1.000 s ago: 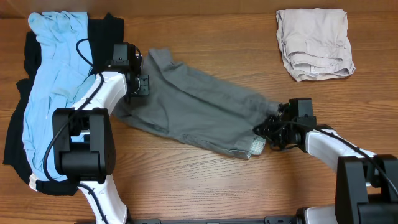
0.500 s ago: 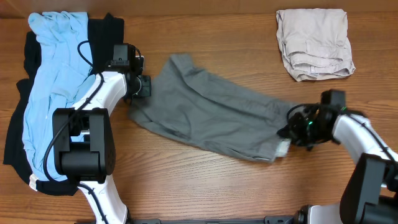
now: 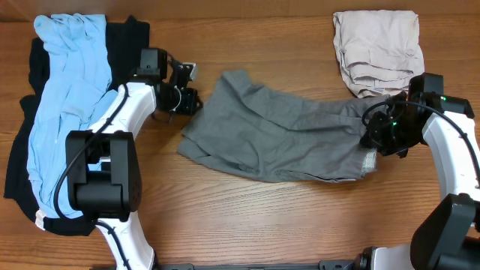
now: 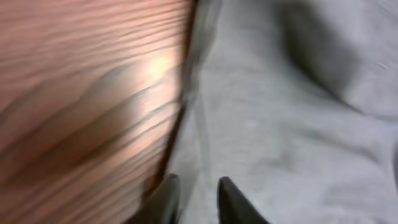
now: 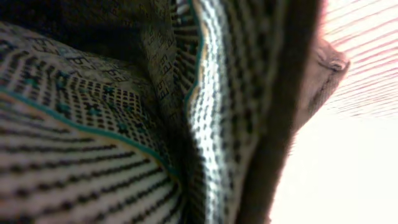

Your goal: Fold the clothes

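Note:
The grey shorts (image 3: 277, 139) lie spread across the middle of the table, crumpled at both ends. My right gripper (image 3: 373, 135) is shut on their right end. The right wrist view is filled by the shorts' patterned inner lining (image 5: 93, 124), which hides the fingers. My left gripper (image 3: 189, 101) hovers at the shorts' upper left edge. Its jaws stand a little apart over grey cloth (image 4: 280, 124) with nothing pinched between them. A light blue garment (image 3: 64, 97) lies on a black one (image 3: 19, 165) at the far left.
A folded beige garment (image 3: 381, 52) sits at the back right, just above my right arm. Bare wooden tabletop (image 3: 247, 217) runs along the front and between the piles.
The right gripper has pulled the shorts well to the right. The left gripper let go of their left edge, opened slightly and followed a little to the right.

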You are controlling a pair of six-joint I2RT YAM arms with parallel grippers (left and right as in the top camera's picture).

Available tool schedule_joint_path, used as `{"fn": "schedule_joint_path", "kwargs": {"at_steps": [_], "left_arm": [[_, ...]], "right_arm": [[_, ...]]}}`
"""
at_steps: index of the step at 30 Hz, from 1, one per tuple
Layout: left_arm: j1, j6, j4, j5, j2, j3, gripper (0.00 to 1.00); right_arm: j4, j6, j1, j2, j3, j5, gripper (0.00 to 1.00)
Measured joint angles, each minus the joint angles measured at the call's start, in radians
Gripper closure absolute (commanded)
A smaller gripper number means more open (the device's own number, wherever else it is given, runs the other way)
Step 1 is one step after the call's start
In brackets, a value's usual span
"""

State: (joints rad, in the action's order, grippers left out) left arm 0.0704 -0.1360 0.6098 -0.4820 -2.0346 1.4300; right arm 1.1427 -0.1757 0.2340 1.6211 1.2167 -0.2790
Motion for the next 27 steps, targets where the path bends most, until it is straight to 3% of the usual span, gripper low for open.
{"fn": "schedule_joint_path", "kwargs": {"at_steps": [8,15,21,27], "left_arm": [[0.046,-0.185,0.02,-0.041,-0.001,0.003,0.75],[0.06,-0.233,0.011,-0.022,-0.046,0.003,0.92],[0.06,-0.238,0.007,-0.037,-0.111,0.003,0.95],[0.061,-0.238,-0.006,-0.063,-0.117,0.003,0.94]], "right_arm": [[-0.005,0.012,0.0,0.026,0.001,0.036,0.96],[0.063,0.016,0.0,0.028,0.101,0.049,0.96],[0.122,0.016,0.0,0.028,0.228,0.051,0.96],[0.138,0.016,-0.002,0.028,0.237,0.051,0.96]]}}
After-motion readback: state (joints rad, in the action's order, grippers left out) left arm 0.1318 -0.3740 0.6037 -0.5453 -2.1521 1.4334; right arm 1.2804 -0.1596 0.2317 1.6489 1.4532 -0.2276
